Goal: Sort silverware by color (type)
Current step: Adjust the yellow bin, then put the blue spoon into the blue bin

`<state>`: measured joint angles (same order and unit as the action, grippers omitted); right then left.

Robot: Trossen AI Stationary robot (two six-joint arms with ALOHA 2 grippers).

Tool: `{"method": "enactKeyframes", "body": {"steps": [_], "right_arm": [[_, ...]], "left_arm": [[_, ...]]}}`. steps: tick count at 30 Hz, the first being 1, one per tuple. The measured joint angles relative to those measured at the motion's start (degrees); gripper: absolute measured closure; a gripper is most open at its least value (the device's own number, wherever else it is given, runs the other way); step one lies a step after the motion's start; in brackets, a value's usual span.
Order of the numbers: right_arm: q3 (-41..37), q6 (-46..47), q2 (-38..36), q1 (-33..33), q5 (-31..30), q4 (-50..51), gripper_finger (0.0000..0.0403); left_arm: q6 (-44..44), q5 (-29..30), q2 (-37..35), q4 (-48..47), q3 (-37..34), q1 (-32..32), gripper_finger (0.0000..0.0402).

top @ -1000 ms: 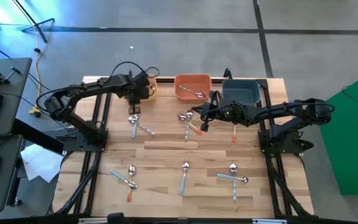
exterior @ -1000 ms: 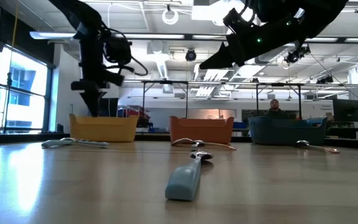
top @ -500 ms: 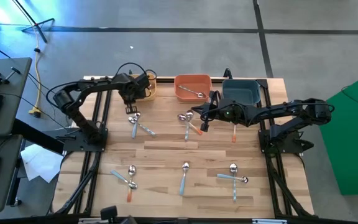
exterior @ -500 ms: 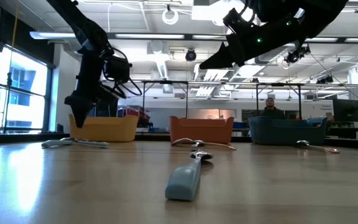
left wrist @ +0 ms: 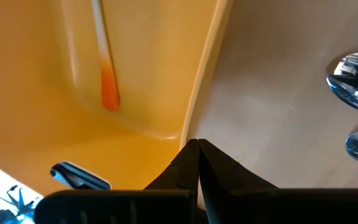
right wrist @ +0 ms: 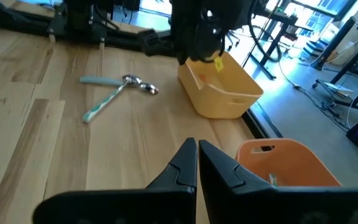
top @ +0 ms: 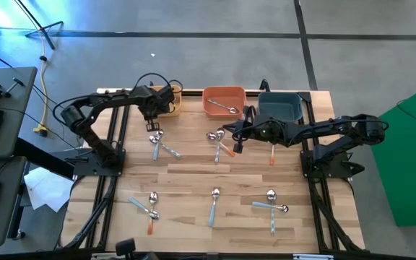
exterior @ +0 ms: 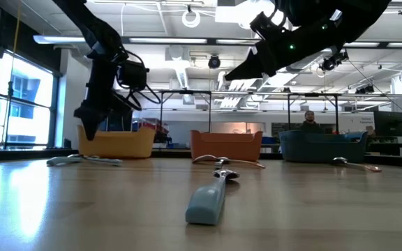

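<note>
Yellow bin [top: 173, 100] at the far-left edge of the bench [top: 193, 167], with an orange-handled spoon [left wrist: 102, 56] lying inside, seen only in the left wrist view. Left tool [top: 152, 115] poised over the near rim of that bin, fingers pressed together, nothing held. Right tool [top: 237, 135] raised above mid-bench, in front of the orange bin [top: 224, 100], fingers likewise closed and empty.

Silverware distribution:
- one spoon [top: 224, 108] in the orange bin;
- a crossed blue-handled pair [top: 162, 145] just beside the left tool;
- a mixed cluster [top: 220, 144] near the right tool;
- an orange-handled spoon [top: 271, 154] in front of the dark teal bin [top: 279, 106];
- three groups along the near edge: left [top: 148, 209], centre [top: 214, 205], right [top: 271, 204].

Step judged in hand: a drop into the yellow bin just finished, most of the sort left to do. Next move likely calling for the left tool to open, swing down to the crossed pair, and pinch a single thin handle without dragging its neighbour; each flat handle low on the wood, so a shallow, well-aligned approach needed.

Hard to make out: exact handle colours within the clusters from above; contents of the teal bin; rest of the yellow bin's interior, cut off in the wrist view. A person [exterior: 308, 120] partly visible beyond the teal bin in the low view.
</note>
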<state>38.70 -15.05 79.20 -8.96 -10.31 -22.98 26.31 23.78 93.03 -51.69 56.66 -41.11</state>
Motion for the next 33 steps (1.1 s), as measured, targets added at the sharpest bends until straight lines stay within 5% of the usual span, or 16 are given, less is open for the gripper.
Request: {"method": "enactKeyframes", "body": {"steps": [11, 17, 27, 33], "right_arm": [[0.0, 0.2, 0.0, 0.0, 0.0, 1.8, 0.0402], [0.0, 3.7, 0.0, 0.0, 0.0, 3.4, 0.0402], [0.2, 3.6, -0.2, 1.2, 0.0, 5.0, 0.0402], [6.9, 9.6, -1.1, 4.9, -2.5, 24.1, 0.0402]], "left_arm": [[-8.1, 1.3, -9.3, -0.3, 0.0, 6.7, 0.0401], [-12.8, -5.2, -15.6, 3.6, -1.0, 13.0, 0.0401], [-14.2, -11.8, -26.0, 32.1, -18.4, 23.8, 0.0401], [-16.2, -15.7, -29.2, 56.5, -31.8, 28.1, 0.0401]]}}
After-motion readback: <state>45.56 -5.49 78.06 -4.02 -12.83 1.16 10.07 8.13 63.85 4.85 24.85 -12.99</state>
